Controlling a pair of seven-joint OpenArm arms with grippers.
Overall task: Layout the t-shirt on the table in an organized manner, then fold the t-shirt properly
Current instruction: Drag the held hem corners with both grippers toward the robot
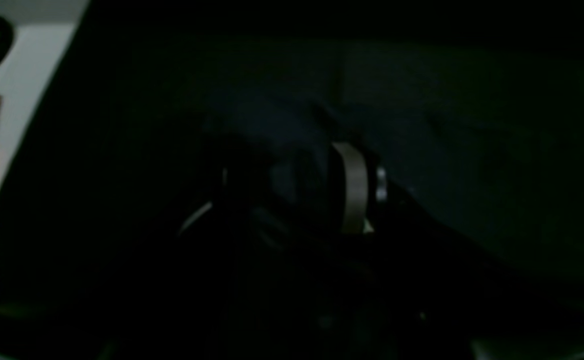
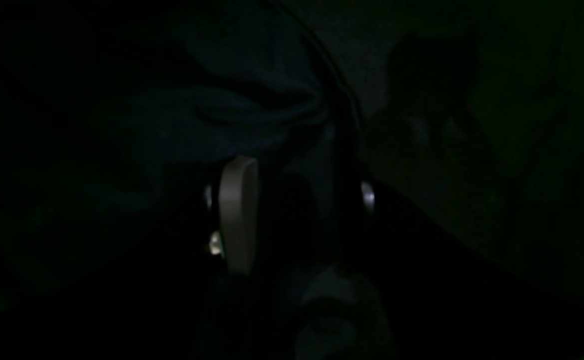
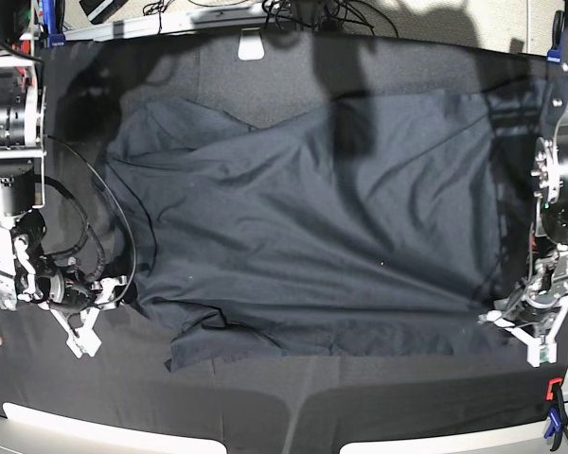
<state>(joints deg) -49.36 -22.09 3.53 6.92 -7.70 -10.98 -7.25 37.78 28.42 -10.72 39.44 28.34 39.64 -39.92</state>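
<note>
Base view: t-shirt [image 3: 312, 227], no legible txt.

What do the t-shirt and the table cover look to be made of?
T-shirt: thin woven or knit fabric, probably synthetic, given its faint sheen and soft wrinkles. Table cover: matte black cloth, duller and flatter, creased near the front edge. Exact fibres can't be told.

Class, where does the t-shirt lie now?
In the base view, the t-shirt lies spread across the middle of the table, between both arms.
</note>
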